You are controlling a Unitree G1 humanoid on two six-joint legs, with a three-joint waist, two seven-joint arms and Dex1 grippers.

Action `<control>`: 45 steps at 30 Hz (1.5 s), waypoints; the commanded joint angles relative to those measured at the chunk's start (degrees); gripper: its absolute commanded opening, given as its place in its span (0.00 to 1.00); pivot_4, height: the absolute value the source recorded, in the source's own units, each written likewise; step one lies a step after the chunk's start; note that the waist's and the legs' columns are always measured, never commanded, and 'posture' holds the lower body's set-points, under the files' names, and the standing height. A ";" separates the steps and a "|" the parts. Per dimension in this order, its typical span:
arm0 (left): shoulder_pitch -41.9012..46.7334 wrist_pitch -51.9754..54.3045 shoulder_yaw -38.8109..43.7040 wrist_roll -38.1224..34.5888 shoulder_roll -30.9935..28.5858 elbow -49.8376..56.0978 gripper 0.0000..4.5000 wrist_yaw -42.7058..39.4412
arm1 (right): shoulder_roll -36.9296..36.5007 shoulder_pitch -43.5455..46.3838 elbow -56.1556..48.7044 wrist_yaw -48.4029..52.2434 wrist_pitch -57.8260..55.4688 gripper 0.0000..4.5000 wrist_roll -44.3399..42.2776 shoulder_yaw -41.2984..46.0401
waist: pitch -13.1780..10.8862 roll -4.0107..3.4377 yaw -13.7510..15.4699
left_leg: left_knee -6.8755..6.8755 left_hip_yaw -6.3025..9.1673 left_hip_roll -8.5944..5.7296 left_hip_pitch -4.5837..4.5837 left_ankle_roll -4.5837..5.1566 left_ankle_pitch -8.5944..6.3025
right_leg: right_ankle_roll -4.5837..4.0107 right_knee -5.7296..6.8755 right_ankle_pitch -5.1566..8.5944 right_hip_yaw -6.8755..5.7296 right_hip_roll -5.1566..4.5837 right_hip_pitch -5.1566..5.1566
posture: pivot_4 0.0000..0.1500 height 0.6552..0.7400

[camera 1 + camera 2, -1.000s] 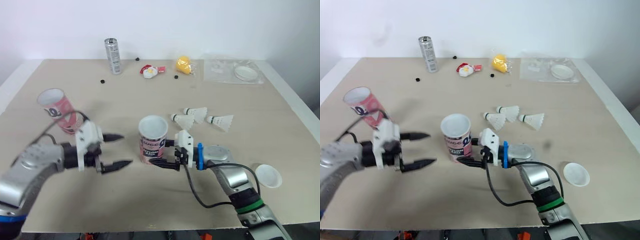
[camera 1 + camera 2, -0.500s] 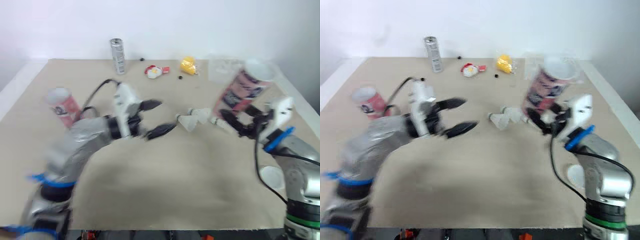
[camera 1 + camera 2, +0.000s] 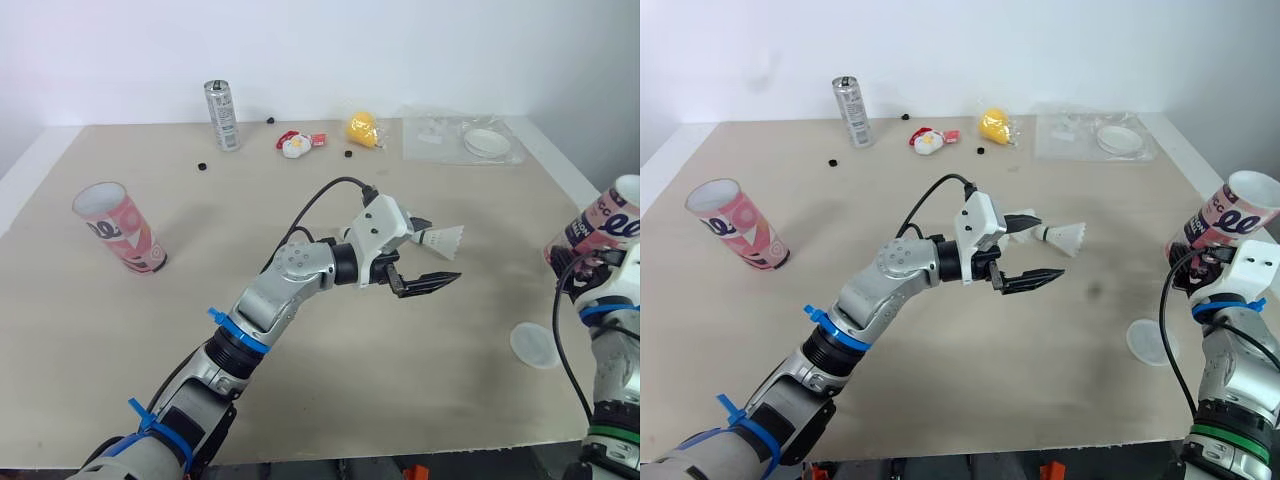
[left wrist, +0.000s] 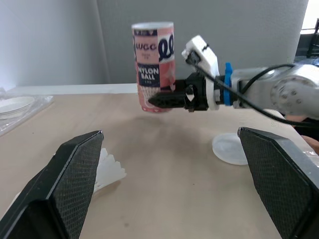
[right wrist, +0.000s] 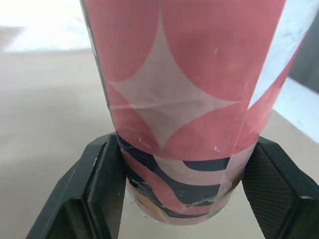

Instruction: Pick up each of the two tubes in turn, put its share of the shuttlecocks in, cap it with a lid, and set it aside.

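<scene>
My right gripper is shut on a pink patterned tube, held upright with a white lid on top, just inside the table's right edge; the right wrist view shows both pads clamped on the tube's base. Over the middle of the table my left gripper is open, right beside the white shuttlecocks, partly covering them. In the left wrist view one shuttlecock lies by a finger. The second pink tube stands tilted at the left. A white lid lies near the right front.
At the back stand a silver can, a yellow object, a red-and-white toy and a clear bag holding another lid. A few small black bits lie near them.
The right gripper lifted the tube from the table's middle and carried it to the right edge. The left arm swung from the left side to the shuttlecocks, still open.
</scene>
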State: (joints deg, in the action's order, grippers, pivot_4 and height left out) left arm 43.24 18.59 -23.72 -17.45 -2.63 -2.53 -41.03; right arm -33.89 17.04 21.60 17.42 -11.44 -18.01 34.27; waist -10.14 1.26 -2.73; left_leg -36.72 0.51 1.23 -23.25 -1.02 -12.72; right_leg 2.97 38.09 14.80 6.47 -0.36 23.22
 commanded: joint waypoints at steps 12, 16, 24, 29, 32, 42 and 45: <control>-2.78 1.41 0.78 1.49 0.59 5.84 1.00 0.37 | -2.14 1.21 6.54 -1.10 3.28 0.97 -1.00 0.66 | 0.01 -0.02 0.01 | -0.05 -0.05 -0.02 0.00 0.00 0.00 | 0.07 -0.01 -0.02 0.06 -0.02 -0.02 | 1.00 1.00; -2.77 1.44 0.87 1.44 0.60 5.81 1.00 0.22 | -2.11 0.48 5.25 -0.96 2.85 1.00 -1.73 0.95 | 0.01 -0.03 0.01 | -0.05 -0.05 -0.02 0.00 0.00 0.00 | 0.07 -0.01 -0.02 0.06 -0.02 -0.02 | 1.00 1.00; -3.38 1.12 1.08 1.14 -0.20 5.85 1.00 -1.16 | -1.18 -5.30 -3.94 -1.54 -0.29 1.00 -5.39 3.09 | 0.03 -0.05 0.03 | -0.04 -0.04 -0.01 0.00 0.00 0.00 | 0.08 -0.01 -0.01 0.06 -0.02 -0.01 | 1.00 1.00; -5.98 2.02 3.73 0.16 -3.05 7.69 1.00 -1.45 | -0.64 -14.38 -21.90 0.29 -6.08 1.00 -12.17 6.32 | 0.11 -0.20 0.08 | -0.02 -0.02 -0.01 -0.02 0.00 0.00 | 0.23 -0.01 0.08 0.05 -0.02 -0.01 | 1.00 1.00; -8.76 3.66 8.15 -1.80 -5.36 10.21 1.00 -0.04 | -1.00 -16.56 -35.76 3.93 -11.03 1.00 -19.39 3.27 | 0.14 -0.26 -0.38 | -0.02 -0.05 0.06 0.01 0.00 0.00 | 0.41 0.00 0.18 0.08 0.03 0.00 | 1.00 1.00; -28.10 4.68 23.82 0.95 -9.83 22.00 1.00 16.88 | -3.82 -0.12 -48.09 23.62 -19.78 1.00 -21.96 -30.83 | 0.10 -0.15 -1.25 | -0.06 0.17 0.42 0.17 0.04 0.36 | 0.20 0.01 -0.33 -0.02 0.49 -0.03 | 1.00 1.00; -33.50 2.00 28.90 3.95 -8.31 23.90 1.00 24.73 | -1.99 4.56 -43.95 29.92 -15.58 1.00 -17.14 -38.54 | 0.06 0.01 -0.56 | -0.12 0.19 0.39 0.00 0.03 0.35 | 0.23 -0.04 -0.30 -0.10 0.39 0.01 | 1.00 1.00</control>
State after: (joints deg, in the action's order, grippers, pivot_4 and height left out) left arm 9.83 23.01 2.70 -15.03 -11.41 17.85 -19.93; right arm -36.38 20.54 -23.04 44.48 -29.61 -36.99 -2.43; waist -10.09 1.27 -3.29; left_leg -36.85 0.73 1.60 -23.30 -1.00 -12.37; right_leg 3.22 38.04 14.51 6.34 -0.03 23.24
